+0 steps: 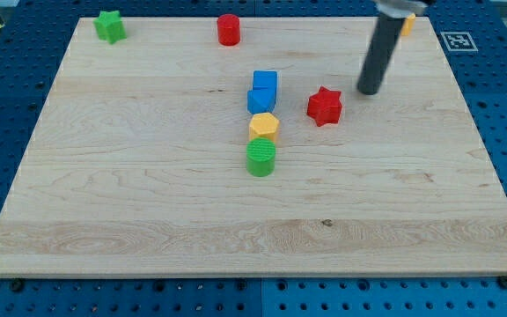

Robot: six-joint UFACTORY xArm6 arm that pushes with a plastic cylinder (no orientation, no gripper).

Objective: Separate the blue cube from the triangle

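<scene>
My tip (370, 91) is resting on the tabletop (148, 194), well to the view's right of the blue cube (266, 81); this plain rod is pinching nothing. Two blue blocks are sitting touching: the cube and a blue triangle (260, 100) just below it.

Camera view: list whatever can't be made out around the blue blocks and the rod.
- Blue cube and the blue block below it: they look pressed together; the lower one's shape is unclear.
- Yellow block at the view's top: mostly hidden behind the rod; shape unreadable.
- Rod above my tip: cut off by the view's top edge.
</scene>
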